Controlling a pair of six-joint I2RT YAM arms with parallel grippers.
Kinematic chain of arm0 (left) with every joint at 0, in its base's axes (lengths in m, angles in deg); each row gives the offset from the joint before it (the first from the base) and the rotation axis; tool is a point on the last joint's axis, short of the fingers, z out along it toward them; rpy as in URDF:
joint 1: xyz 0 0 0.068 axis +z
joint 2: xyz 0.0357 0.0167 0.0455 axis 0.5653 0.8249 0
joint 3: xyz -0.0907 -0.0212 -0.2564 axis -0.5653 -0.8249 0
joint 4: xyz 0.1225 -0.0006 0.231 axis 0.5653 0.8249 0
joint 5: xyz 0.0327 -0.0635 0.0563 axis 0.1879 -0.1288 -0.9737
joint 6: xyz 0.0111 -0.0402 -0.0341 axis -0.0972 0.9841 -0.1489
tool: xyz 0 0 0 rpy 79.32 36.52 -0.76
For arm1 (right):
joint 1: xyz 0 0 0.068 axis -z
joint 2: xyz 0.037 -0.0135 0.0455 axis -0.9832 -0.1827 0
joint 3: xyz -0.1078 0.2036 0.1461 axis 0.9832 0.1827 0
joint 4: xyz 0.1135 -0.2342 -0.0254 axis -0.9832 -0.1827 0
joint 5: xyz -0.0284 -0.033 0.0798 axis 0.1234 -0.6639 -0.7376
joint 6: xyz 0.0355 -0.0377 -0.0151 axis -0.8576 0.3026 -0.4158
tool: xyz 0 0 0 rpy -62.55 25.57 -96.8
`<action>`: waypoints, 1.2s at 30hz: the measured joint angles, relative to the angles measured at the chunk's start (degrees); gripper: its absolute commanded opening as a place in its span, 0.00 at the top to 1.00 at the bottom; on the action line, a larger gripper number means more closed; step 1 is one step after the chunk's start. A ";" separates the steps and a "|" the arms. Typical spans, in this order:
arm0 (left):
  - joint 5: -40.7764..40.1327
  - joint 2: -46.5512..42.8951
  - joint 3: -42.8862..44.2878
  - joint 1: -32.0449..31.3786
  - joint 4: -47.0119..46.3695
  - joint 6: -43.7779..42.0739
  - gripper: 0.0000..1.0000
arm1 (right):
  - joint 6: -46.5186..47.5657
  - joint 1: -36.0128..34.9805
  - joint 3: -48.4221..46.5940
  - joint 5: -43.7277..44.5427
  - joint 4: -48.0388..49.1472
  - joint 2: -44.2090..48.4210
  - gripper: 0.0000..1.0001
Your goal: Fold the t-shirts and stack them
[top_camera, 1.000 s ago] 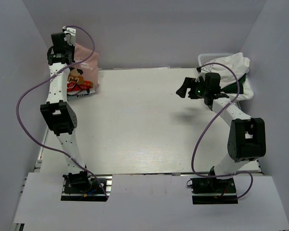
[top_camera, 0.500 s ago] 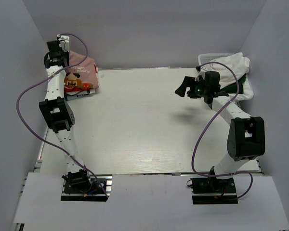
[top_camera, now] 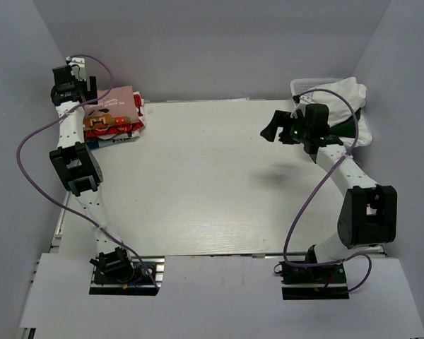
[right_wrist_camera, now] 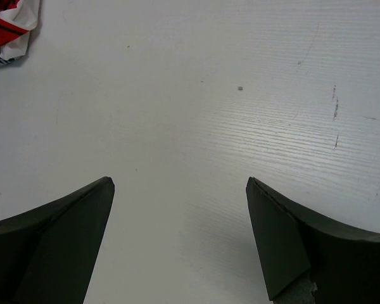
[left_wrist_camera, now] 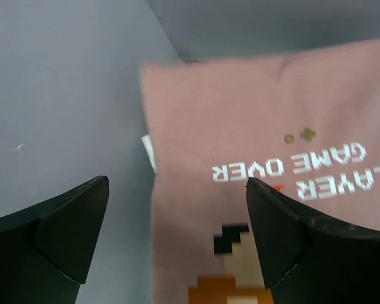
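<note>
The pink t-shirt point(top_camera: 116, 106) lies flat and uncovered on top of the pile. A second ago our left pincer point(top_camera: 81, 88) hung right over it, with the cloth bunched up against the arm. Since then that pincer has swung off to the left, up against the left wall point(top_camera: 21, 127). In the left wrist view it point(left_wrist_camera: 177, 234) is spread wide, both fingers point(left_wrist_camera: 69, 234) clear of the cloth and holding nothing. The pink t-shirt point(left_wrist_camera: 253, 126) sits below, a white edge point(left_wrist_camera: 149, 149) peeking out at its side.

Our right pincer point(top_camera: 271, 127) has hardly shifted; only the elbow behind it has slid a little outward. It too is agape and empty point(right_wrist_camera: 177, 240), hovering over bare table point(right_wrist_camera: 240, 126). A red and white t-shirt point(right_wrist_camera: 6, 28) shows far off at the top left corner of that view.

On room, the pile is tucked into the table's point(top_camera: 212, 183) back left corner, close to both walls. The whole middle of the table spreads wide between the two arms. In the back right corner the basket point(top_camera: 311, 85) holds a heap of white t-shirts point(top_camera: 343, 92), spilling over its rim just behind the right arm.

The pink t-shirt's long side runs left to right across the table, slightly skewed, its right end nearer the back wall point(top_camera: 212, 49). Its lettering reads upside down in the left wrist view. The red and white t-shirt point(top_camera: 120, 133) pokes out under its near edge.
</note>
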 measured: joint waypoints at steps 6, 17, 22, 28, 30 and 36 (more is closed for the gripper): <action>-4.37 -0.02 -0.90 0.31 -3.04 2.21 0.00 | 0.11 0.00 0.66 1.51 -0.63 1.64 0.10; 1.62 -8.44 -10.45 -1.46 -1.77 12.26 0.00 | 0.15 0.00 5.88 1.81 -0.52 5.64 0.10; 8.63 -18.93 -20.04 -3.39 -0.81 17.25 0.00 | -1.53 0.02 12.07 1.66 3.08 13.03 0.10; 11.26 -48.54 -54.49 -10.45 -8.50 28.28 0.00 | -5.49 0.02 23.89 1.36 10.03 23.02 0.10; 12.09 -58.75 -64.96 -13.79 -9.97 32.68 0.00 | -6.47 0.02 26.93 1.11 10.84 25.46 0.10; 12.92 -80.11 -85.46 -17.49 -9.94 43.85 0.00 | -9.20 0.02 34.36 0.81 13.42 31.56 0.10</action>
